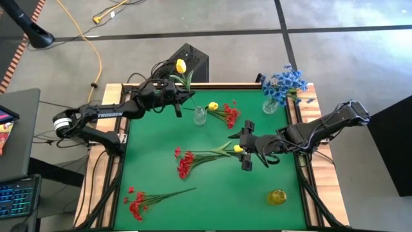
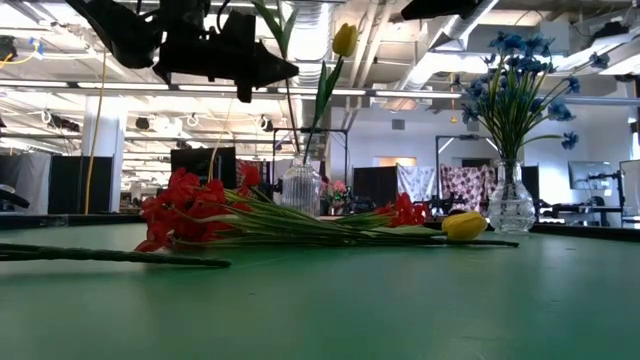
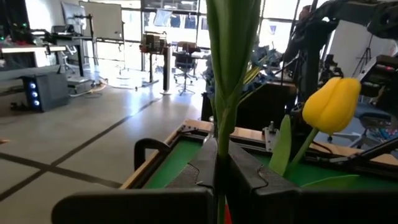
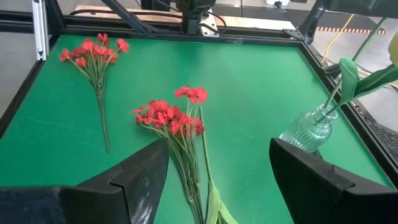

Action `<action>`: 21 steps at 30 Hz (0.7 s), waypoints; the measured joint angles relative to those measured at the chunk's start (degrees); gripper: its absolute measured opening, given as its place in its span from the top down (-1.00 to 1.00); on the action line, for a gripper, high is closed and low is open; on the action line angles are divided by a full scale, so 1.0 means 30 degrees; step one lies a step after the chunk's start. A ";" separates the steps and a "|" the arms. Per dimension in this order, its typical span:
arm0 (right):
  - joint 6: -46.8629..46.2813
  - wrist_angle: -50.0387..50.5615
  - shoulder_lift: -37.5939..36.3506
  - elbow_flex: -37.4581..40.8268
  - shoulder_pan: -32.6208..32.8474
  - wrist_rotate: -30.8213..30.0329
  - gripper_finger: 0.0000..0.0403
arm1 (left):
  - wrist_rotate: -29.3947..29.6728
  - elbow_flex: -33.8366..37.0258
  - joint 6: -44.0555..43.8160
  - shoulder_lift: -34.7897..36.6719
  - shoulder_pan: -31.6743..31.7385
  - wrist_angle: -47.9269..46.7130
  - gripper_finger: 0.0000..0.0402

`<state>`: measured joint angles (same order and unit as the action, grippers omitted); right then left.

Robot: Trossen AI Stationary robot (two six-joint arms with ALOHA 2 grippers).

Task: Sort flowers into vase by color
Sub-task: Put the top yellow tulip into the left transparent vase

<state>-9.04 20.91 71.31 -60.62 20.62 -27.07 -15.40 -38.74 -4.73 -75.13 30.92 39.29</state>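
grey concrete floor [image 1: 322,16], yellow cable [image 1: 96,61], bright open workshop behind.

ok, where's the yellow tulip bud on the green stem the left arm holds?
High view: yellow tulip at the mat's far edge, above the clear glass vase, in the left gripper.

Bright, even overhead light; soft shadows.

Red sprigs [image 2: 215,215] lie before a ribbed vase [image 2: 301,187] holding a yellow tulip [image 2: 344,40], apparently under a dark end effector [image 2: 235,60].
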 joint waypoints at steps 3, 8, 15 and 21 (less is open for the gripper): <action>-0.0011 -0.0040 0.0000 0.0000 0.0000 0.0000 -0.52 | 0.0375 0.0000 0.0153 -0.0222 -0.0017 0.0266 1.00; -0.0147 -0.0124 0.0000 0.0000 0.0015 0.0000 -0.52 | 0.0367 -0.0151 -0.0117 -0.1857 -0.0036 0.0847 1.00; -0.0342 -0.0066 0.0007 0.0000 0.0410 0.0007 -0.52 | 0.0432 -0.0423 -0.0471 -0.2514 0.0022 0.0891 1.00; -0.0335 -0.0058 0.0007 0.0000 0.0419 0.0007 -0.52 | 0.0602 -0.0423 -0.0758 -0.2514 -0.0118 0.0061 1.00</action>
<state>-10.04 20.73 71.33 -60.62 21.88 -27.05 -13.60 -40.01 -7.01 -82.67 30.56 39.47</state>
